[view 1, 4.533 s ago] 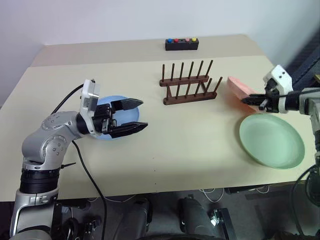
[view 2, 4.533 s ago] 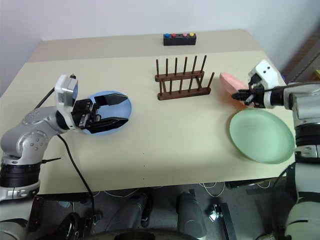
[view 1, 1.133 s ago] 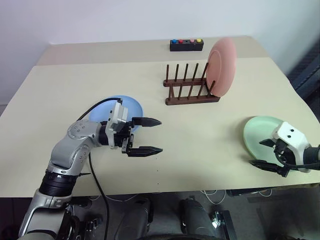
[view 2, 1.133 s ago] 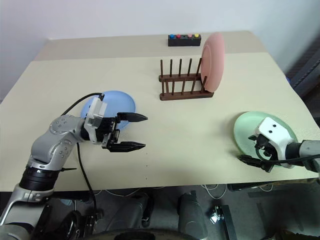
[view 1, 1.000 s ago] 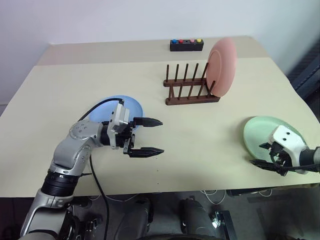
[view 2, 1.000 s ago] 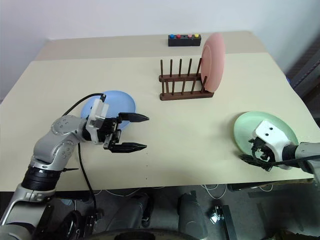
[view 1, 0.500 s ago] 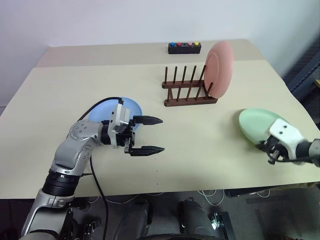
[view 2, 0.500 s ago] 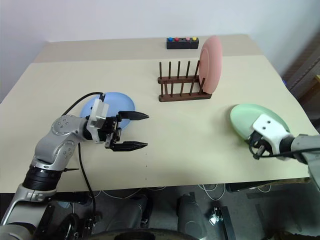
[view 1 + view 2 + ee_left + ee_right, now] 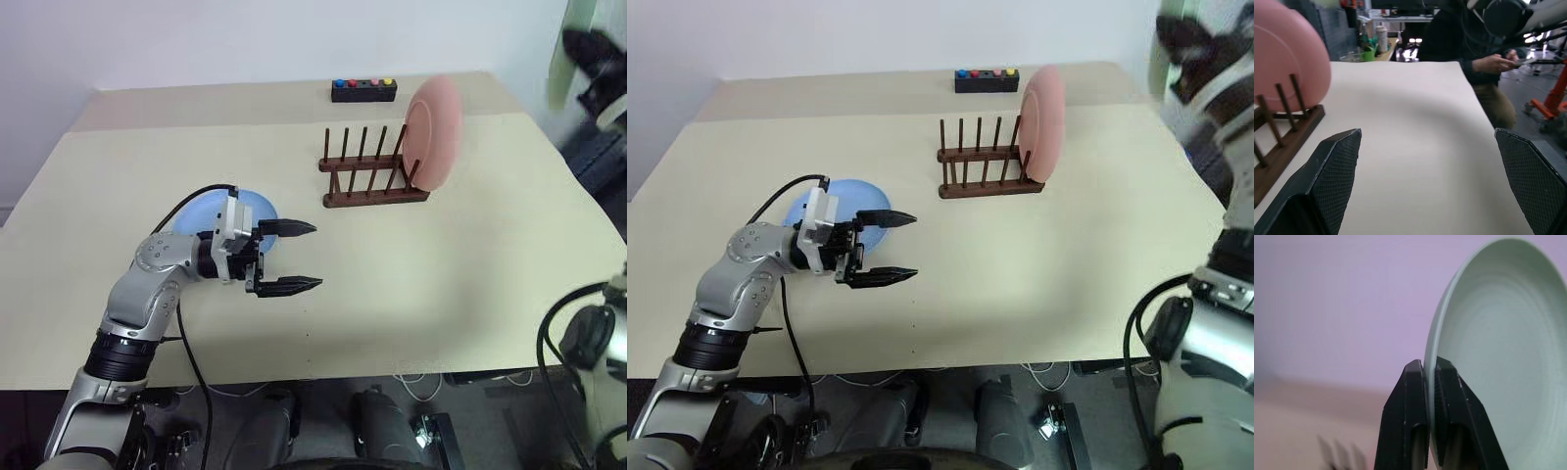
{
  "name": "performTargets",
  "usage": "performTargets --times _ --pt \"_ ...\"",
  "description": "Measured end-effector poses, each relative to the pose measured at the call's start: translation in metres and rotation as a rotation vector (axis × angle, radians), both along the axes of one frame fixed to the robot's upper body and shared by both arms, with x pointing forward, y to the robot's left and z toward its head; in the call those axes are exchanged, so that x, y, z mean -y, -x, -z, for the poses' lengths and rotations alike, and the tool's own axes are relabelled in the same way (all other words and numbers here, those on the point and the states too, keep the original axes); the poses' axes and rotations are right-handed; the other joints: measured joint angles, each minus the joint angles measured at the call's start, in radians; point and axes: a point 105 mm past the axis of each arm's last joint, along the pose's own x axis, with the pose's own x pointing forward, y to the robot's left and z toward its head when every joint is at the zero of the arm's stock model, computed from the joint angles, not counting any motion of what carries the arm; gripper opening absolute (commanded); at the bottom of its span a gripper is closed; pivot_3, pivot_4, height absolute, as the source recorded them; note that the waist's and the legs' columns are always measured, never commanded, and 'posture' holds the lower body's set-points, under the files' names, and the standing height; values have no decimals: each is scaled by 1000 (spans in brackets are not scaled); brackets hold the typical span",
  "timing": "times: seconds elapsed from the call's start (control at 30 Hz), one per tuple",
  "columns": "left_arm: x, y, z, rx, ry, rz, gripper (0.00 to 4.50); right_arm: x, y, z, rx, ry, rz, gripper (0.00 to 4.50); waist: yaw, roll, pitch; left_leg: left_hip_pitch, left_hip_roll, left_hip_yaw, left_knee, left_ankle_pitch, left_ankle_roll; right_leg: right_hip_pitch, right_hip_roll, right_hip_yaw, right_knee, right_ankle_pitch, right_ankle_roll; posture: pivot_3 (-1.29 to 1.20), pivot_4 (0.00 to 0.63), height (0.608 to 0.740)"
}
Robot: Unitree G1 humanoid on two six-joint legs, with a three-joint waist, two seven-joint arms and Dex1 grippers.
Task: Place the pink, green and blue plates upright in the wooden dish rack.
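Right gripper point(image 9: 1429, 377) clamped on the rim of the round pale mint green plastic plate point(image 9: 1498, 357), raised at the upper right of the frame, off the table. Thin edge-grip: risk of slipping or swinging.

Salmon pink round plate point(image 9: 434, 131) upright at the right end of the dark brown wooden peg rack point(image 9: 372, 176), upper centre; free slots to its left, tight beside pink.

Left gripper point(image 9: 299, 257) spread wide, empty, left of centre, beside the light blue round plate point(image 9: 201, 211) lying flat. Bare beige table point(image 9: 441, 284) lower right.

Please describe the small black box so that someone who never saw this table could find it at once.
Look at the far edge of the table, behind the wooden dish rack that holds the pink plate. The black box lies there, the only thing with a row of coloured buttons on top.
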Motion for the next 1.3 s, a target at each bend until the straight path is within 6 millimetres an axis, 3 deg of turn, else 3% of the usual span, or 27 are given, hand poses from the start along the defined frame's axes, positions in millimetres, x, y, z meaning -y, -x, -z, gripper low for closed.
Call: performTargets --times 0.1,0.17,0.3,0.53,0.9,1.3 --pt "-3 -2 -2 4 9 -30 4500 -25 12 -24 70 -106 -249 57 -2 0 0 0 0 0 1 0 0 0 0 0 0 0 0 0 150 740" --pt "-4 0 0 -1 10 -35 4500 -39 13 -24 54 -146 -387 57 -5 0 0 0 0 0 0 0 1 0 0 0 0 0 0 0 150 740" --pt "-6 4 -2 8 12 -61 4500 -74 1 7 -95 -166 -604 57 -9 0 0 0 0 0 0 0 1 -1 0 1 1 0 0 0 150 740" --pt "-13 10 -1 -8 9 -102 4500 -104 -23 51 -248 -203 -695 57 -8 1 0 -2 0 1 1 0 0 -3 0 1 2 0 0 0 150 740" --pt "-17 13 0 -12 -4 -132 4500 -107 -38 89 -336 -184 -637 57 -21 1 0 -13 0 1 2 3 -4 -15 0 1 5 0 0 0 150 740" --pt "-16 13 -2 -12 4 -132 4500 -110 -53 126 -407 -120 -531 57 -24 1 0 -13 0 1 2 3 -5 -15 0 1 5 0 0 0 150 740"
